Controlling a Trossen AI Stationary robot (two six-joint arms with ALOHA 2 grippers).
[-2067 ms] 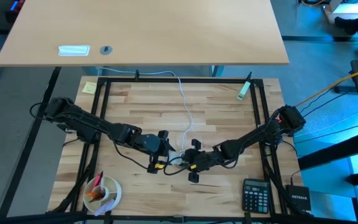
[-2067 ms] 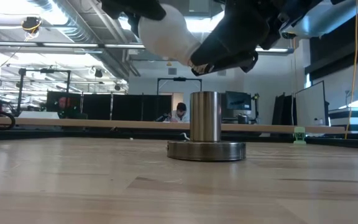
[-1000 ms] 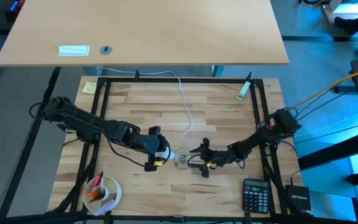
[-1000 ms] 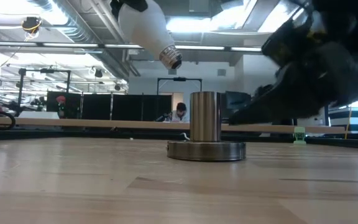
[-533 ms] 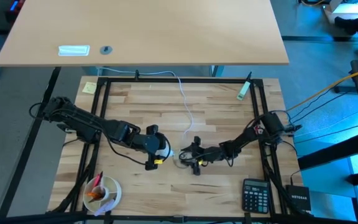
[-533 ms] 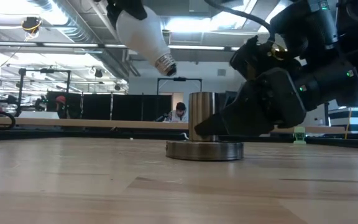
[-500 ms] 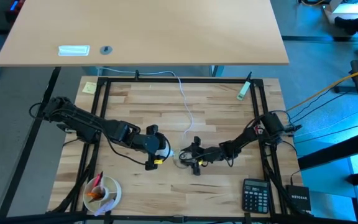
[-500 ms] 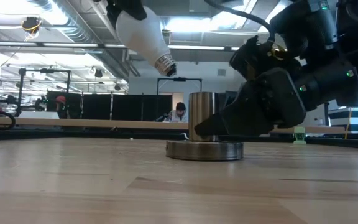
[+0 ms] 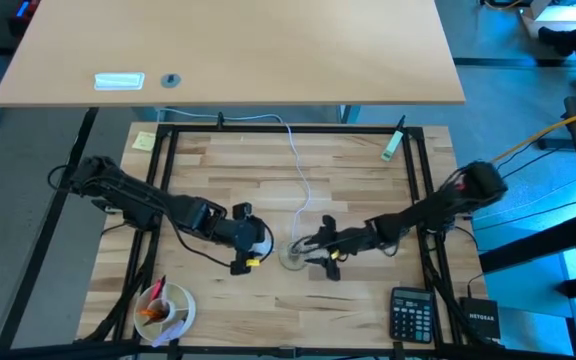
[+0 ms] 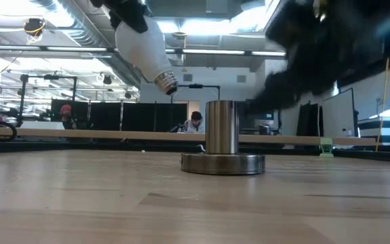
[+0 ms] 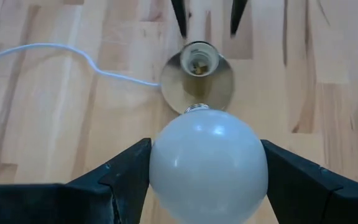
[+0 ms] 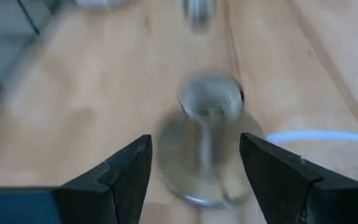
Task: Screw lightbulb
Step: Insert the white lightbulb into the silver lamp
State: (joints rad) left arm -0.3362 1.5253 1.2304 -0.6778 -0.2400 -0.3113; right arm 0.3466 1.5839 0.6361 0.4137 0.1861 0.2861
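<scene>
The white lightbulb [image 10: 141, 47] is in my left gripper [image 9: 256, 243], up in the air just left of the socket, and it also shows in the left wrist view [image 11: 207, 165]. Its silvery screw base [image 10: 166, 83] points down toward the grey metal socket [image 10: 223, 135]. The socket stands by its round disc [image 10: 223, 164] on the table, also seen from above [image 9: 293, 254]. My right gripper [image 9: 315, 250] is open just right of the socket; its fingers [image 12: 126, 171] point toward the socket [image 12: 207, 134] without touching it. My left gripper pinches the bulb's round glass at its widest part [image 11: 160, 168] between its two fingers [image 11: 123, 177]. The fingers come from the table's left, slanting down. The bulb is lifted clear and tilted, with its screw base [image 11: 196, 108] pointing away from the fingers toward the socket [image 11: 196, 68].
The socket's white cord [image 9: 298, 170] runs toward the table's far edge. A calculator [image 9: 409, 303] and a black box [image 9: 483, 315] lie near the right front. A white cup with orange things [image 9: 163, 308] stands front left. A green pen [image 9: 393, 143] lies at the back right.
My right gripper went in low beside the socket, then rose and drew back a little toward the table's right edge; it is blurred in motion. My left gripper has lowered the bulb slightly and tipped its screw base further down.
</scene>
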